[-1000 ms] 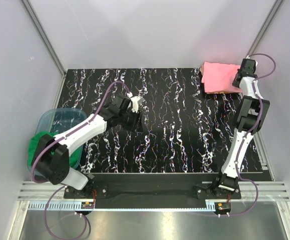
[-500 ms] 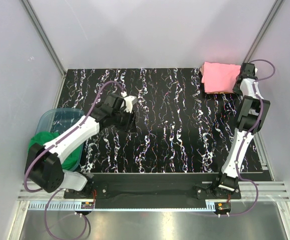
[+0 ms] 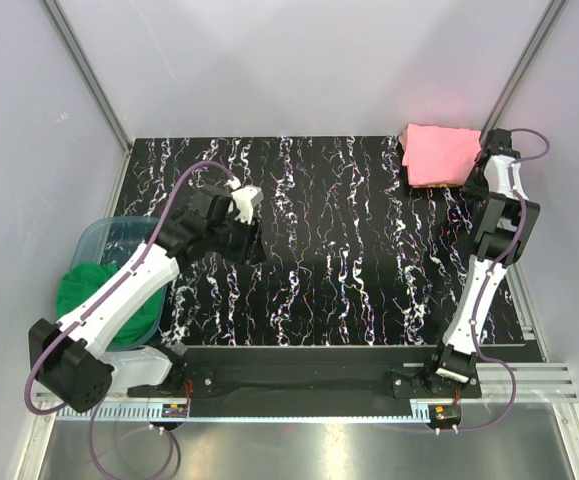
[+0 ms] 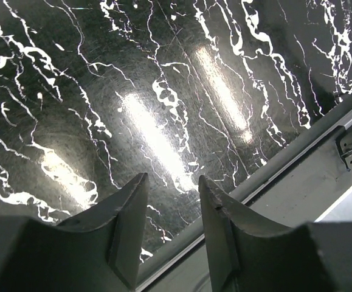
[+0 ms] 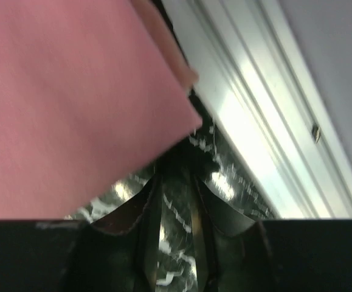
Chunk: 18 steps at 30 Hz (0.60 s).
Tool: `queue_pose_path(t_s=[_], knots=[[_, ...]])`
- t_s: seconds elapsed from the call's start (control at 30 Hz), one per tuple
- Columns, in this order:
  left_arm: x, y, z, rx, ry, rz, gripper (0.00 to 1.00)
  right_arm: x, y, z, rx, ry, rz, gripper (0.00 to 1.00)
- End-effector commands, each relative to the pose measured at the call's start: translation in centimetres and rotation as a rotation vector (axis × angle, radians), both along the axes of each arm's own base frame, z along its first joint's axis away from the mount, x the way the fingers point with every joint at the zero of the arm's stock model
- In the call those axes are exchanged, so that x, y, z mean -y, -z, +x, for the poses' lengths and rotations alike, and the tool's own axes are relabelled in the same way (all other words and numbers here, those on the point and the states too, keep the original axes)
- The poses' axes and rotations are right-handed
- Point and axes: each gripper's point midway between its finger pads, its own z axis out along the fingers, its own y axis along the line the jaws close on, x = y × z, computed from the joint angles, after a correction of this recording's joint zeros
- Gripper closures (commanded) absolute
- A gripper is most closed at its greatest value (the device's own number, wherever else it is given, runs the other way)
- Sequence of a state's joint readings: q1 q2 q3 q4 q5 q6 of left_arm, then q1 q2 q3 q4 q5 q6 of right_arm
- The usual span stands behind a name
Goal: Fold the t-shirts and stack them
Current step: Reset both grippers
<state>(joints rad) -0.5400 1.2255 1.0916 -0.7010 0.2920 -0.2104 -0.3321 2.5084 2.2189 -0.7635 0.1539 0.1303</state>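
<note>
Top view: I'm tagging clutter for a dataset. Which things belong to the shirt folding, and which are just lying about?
Job: pink t-shirt, folded, far right corner; salmon t-shirt edge beneath it.
Also the job: clear bin; green t-shirt in it.

No lettering, label, brand, number or sign can be read in any view. The folded t-shirts [image 3: 439,155] at the far right corner of the tabletop [image 3: 349,250] show only plain pink cloth on the faces in view.
</note>
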Motion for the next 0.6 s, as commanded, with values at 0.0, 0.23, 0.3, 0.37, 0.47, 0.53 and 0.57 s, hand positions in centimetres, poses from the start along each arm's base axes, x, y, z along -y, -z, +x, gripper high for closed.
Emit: queue_pose_path(t_s=[0.0, 0.23, 0.3, 0.37, 0.47, 0.53, 0.57], knots=[[-0.4, -2.3, 0.1, 0.056, -0.040, -0.035, 0.55, -2.3, -6.2, -1.7, 0.070, 0.052, 0.076, 0.68], [-0.6, -4.7, -0.4, 0.083, -0.147, -0.220, 0.37, -13.5, -13.1, -6.3, 0.249, -0.059, 0.362, 0.65], [-0.9, -5.2, 0.0, 0.090, -0.197, -0.272, 0.33, -18.3, -16.5, -7.6, 0.338, -0.155, 0.441, 0.62], [-1.0, -4.9, 0.0, 0.078, -0.216, -0.324, 0.29, -22.1, -15.8, -10.1, 0.334, -0.233, 0.532, 0.58], [-0.9, -4.0, -0.5, 0.040, -0.252, -0.387, 0.17, -27.1, -18.1, -14.9, 0.438, -0.294, 0.695, 0.57], [-1.1, -2.3, -1.2, -0.003, -0.281, -0.409, 0.01, -28.2, -14.8, -18.6, 0.393, -0.250, 0.760, 0.55], [-1.2, -2.9, -1.2, 0.025, -0.287, -0.443, 0.01, -29.1, -16.9, -19.5, 0.487, -0.289, 0.806, 0.53]])
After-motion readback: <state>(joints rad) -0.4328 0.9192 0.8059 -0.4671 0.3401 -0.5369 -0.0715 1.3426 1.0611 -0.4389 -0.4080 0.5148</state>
